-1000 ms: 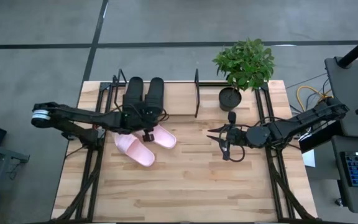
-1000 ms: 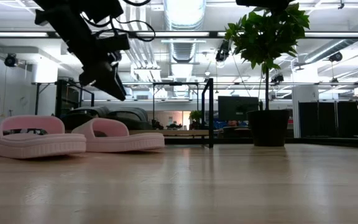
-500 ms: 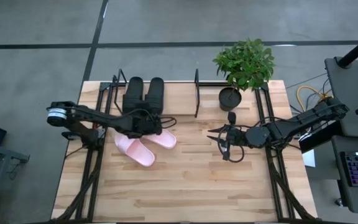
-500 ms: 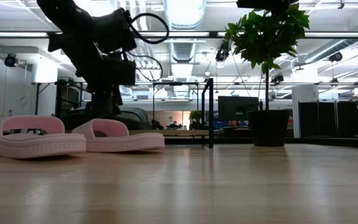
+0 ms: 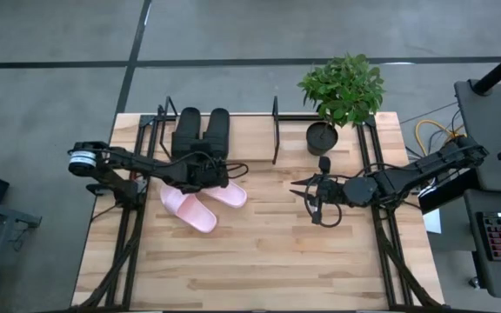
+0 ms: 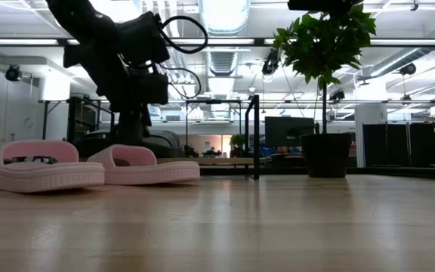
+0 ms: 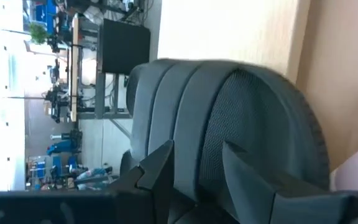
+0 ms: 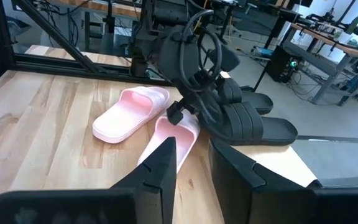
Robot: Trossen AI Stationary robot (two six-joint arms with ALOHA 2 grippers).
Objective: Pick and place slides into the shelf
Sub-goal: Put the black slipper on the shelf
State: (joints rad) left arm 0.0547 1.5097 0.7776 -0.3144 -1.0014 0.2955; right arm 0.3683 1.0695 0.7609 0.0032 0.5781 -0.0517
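Currently on the wooden worktop [image 5: 277, 261]:

- Shelf [image 5: 275, 139]: black rod frame along the back edge, left of centre.
- Black slides, one pair [image 5: 202, 130]: side by side within the shelf, at its left end, toes towards the worktop's middle. No brand mark or lettering can be read on the straps.
- Pink slides, one pair [image 5: 190, 209]: on the bare wood just in front of the shelf, towards the left edge, lying at an angle to each other. The second pink slide [image 5: 227, 193] touches or nearly touches the first. Both sit sole down in the low view [image 6: 44, 166].
- Left gripper [image 5: 205, 174]: low over the toe end of the black slides, between them and the pink pair. Its fingers [image 7: 160, 168] stand apart with a clear gap and nothing pinched; the ribbed black strap [image 7: 241, 124] fills the wrist view right beyond them. Whether they touch it cannot be told.
- Right gripper [image 5: 307, 198]: near the worktop's middle, well apart from all slides, pointing towards them. Its fingers [image 8: 160, 162] are slightly parted and empty.
- Potted plant [image 5: 342, 87]: black pot at the back edge, right of the shelf.
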